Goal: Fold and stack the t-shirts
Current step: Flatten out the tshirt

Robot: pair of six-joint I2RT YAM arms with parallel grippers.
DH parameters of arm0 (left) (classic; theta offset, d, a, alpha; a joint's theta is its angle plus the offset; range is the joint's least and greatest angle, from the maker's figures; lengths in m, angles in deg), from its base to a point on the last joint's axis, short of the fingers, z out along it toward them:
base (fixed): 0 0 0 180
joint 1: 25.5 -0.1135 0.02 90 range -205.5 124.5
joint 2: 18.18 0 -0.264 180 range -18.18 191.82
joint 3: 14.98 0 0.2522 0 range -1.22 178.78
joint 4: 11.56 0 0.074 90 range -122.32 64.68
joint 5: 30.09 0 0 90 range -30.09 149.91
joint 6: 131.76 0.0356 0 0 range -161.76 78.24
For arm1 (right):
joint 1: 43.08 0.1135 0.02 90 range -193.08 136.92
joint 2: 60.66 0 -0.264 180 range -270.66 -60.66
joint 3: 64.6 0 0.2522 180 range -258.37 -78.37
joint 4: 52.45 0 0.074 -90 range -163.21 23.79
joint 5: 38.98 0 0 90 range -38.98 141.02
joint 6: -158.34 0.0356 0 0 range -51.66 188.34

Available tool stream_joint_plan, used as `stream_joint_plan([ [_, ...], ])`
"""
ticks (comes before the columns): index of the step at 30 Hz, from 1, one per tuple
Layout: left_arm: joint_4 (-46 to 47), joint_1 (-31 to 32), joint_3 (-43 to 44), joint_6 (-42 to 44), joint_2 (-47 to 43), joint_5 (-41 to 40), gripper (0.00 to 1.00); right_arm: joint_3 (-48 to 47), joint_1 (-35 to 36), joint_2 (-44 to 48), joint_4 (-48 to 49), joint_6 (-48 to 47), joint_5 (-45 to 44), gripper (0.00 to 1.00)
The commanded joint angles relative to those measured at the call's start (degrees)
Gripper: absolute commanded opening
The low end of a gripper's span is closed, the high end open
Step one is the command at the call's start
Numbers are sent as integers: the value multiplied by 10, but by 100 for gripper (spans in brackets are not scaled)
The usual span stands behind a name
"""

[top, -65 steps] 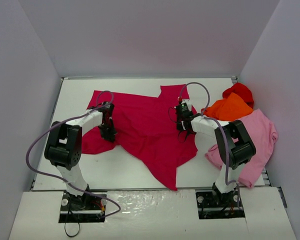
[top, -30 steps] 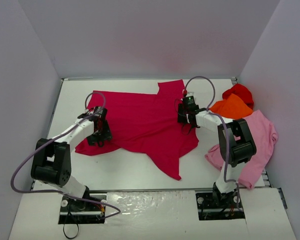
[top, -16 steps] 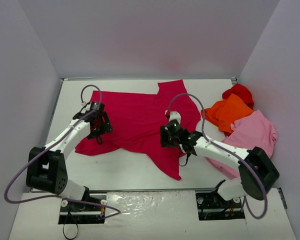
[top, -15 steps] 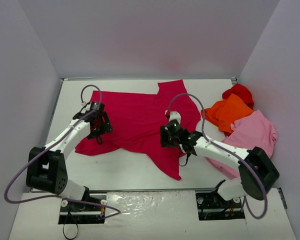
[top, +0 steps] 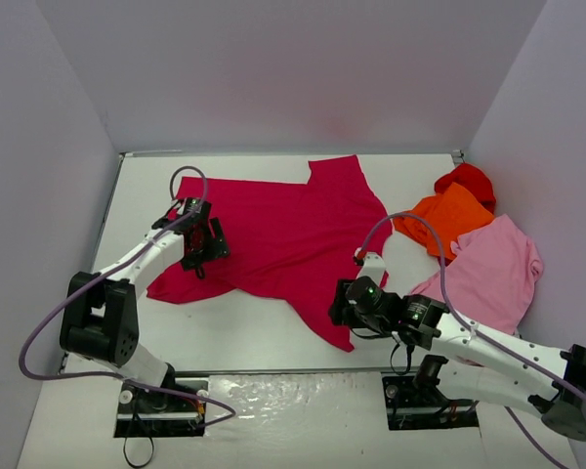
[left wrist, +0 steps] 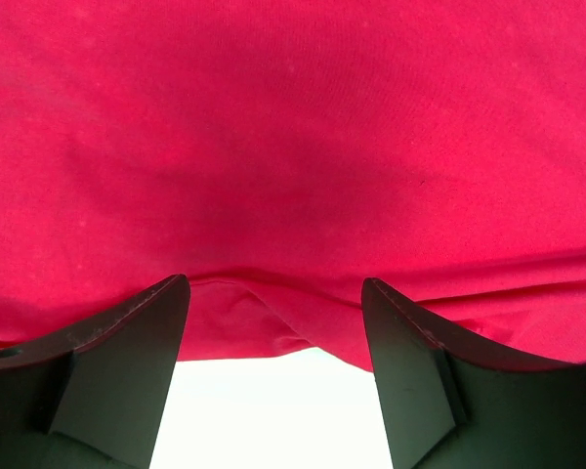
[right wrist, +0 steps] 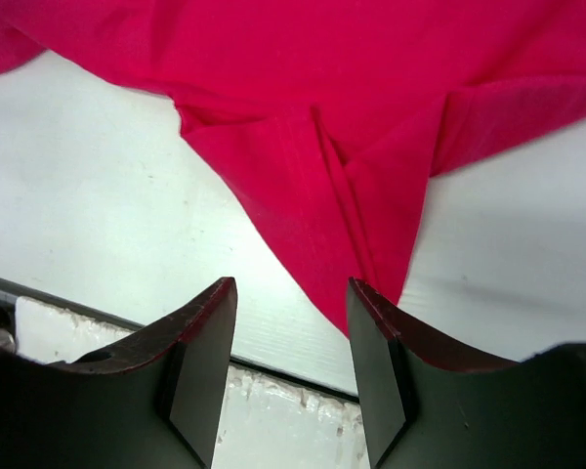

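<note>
Fingers point(left wrist: 127, 362) of left gripper point(top: 201, 252) apart and empty over crimson shirt point(top: 283, 230), at its left hem. Right gripper point(right wrist: 288, 332) also apart and empty, above the near pointed corner. Shirt sprawls rumpled mid-table point(top: 234, 327). I'd pinch both points low, then pull apart to flatten before folding. That corner sits close to the front edge, so little room there. No more room at back. Pink shirt point(top: 493, 274), orange shirt point(top: 449, 217), red shirt point(top: 469, 181) crowd the right wall, so I'd steer clear.

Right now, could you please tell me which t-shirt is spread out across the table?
The large crimson t-shirt, lying opened out in the middle; the orange t-shirt, bright red t-shirt and light pink t-shirt sit bunched together at the right.
</note>
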Motion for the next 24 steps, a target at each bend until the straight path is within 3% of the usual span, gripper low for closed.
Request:
stream_joint_plan([
  [1, 28, 3, -3, -3, 1, 8, 67, 5, 14, -34, -2, 25, -31, 45],
  [10, 36, 6, -24, -8, -1, 31, 65, -20, 23, -167, 68, -29, -50, 44],
  [17, 27, 6, -22, -3, -2, 28, 64, -24, 24, -218, 103, -46, -39, 43],
  [24, 31, 7, -22, -2, 9, 35, 61, -8, 23, -244, 136, -50, -25, 26],
])
